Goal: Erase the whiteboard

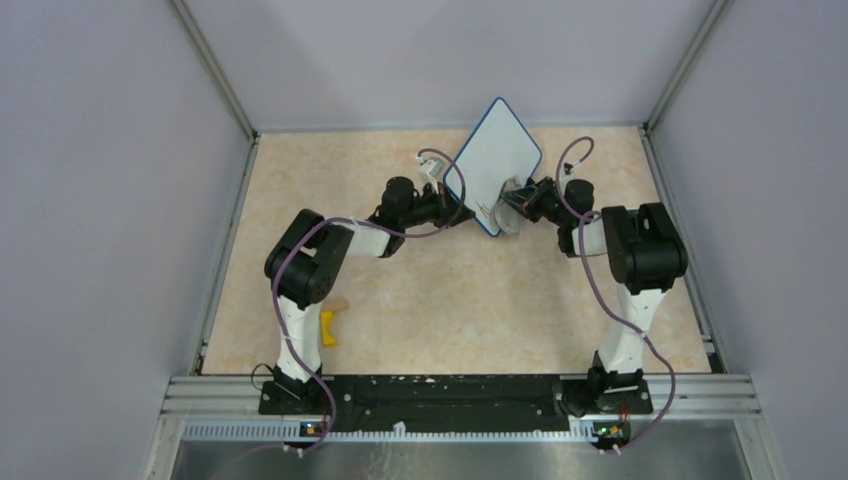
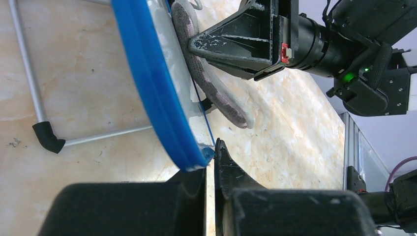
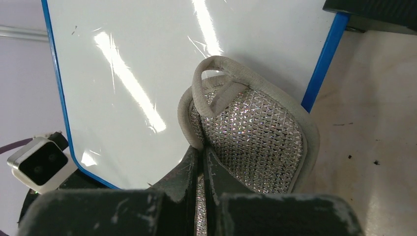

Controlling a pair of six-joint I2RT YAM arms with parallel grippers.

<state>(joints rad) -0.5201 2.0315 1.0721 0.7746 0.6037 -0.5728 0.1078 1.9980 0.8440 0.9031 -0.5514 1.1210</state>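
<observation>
Glossy, smooth whiteboard (image 3: 147,64) with blue plastic rim; glittery woven pad (image 3: 255,132) edged in grey cloth; matt, marbled beige table (image 3: 373,123); scuffed black plastic right claw (image 3: 202,162).

Both arms (image 1: 310,262) are black above white posts. Purple cables (image 1: 437,153) trail behind the scuffed black jaws.

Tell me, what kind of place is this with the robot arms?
Probably a robot practice booth in a lab. Plain grey walls box in one beige table, the left arm and right arm are bolted to a metal rail at its near edge, holding a whiteboard and an eraser pad.
</observation>
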